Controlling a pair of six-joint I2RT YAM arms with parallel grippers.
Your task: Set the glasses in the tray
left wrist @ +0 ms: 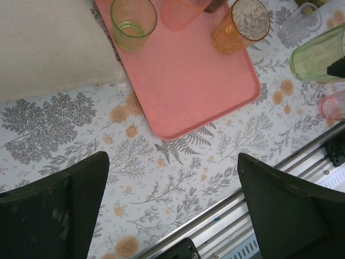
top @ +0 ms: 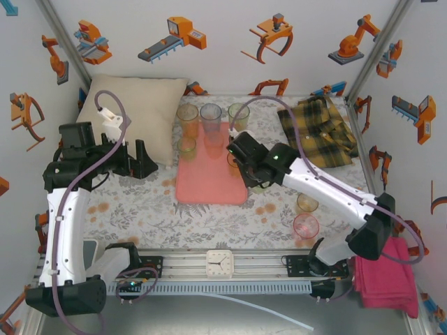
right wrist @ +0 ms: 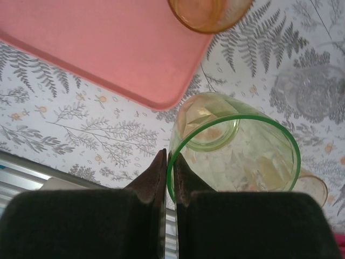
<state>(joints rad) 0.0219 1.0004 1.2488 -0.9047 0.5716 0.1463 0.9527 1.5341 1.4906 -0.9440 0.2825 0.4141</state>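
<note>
Floral tablecloth (top: 209, 216) fills the cell, with robot-print walls (top: 230, 42) behind and to the sides. Two white arms reach out from the near rail (top: 181, 269).

Biggest item on the table is the cream pillow (top: 136, 115), back left. The left gripper (left wrist: 171, 157) hovers off its near right corner, fingers spread wide with nothing between them, bare cloth below.

Centre stage is the tray (top: 209, 183), salmon-pink, its long side running away from the arms and its far left edge tucked against the pillow. Back right lies a yellow-and-black plaid cloth (top: 320, 129), and at the near right corner a folded magenta cloth (top: 387, 279).

On to the glasses (top: 211, 118): three tall ones line up at the tray's far end. A short green tumbler (left wrist: 133, 21) sits on the tray's left side and an orange tumbler (left wrist: 240, 27) on its right edge.

The action is at the right gripper (right wrist: 168, 162), clamped on the rim of the green glass (right wrist: 237, 156), one finger inside and one outside, just off the tray's near right corner. Whether its base touches the table, I can't tell. A clear tumbler (right wrist: 312, 94) stands just beyond it on the cloth.

Further right, off the tray, are an amber tumbler (top: 307, 204) and a pink tumbler (top: 305, 225), the pink one nearer the rail. A little clock (top: 218, 264) sits on the rail.
</note>
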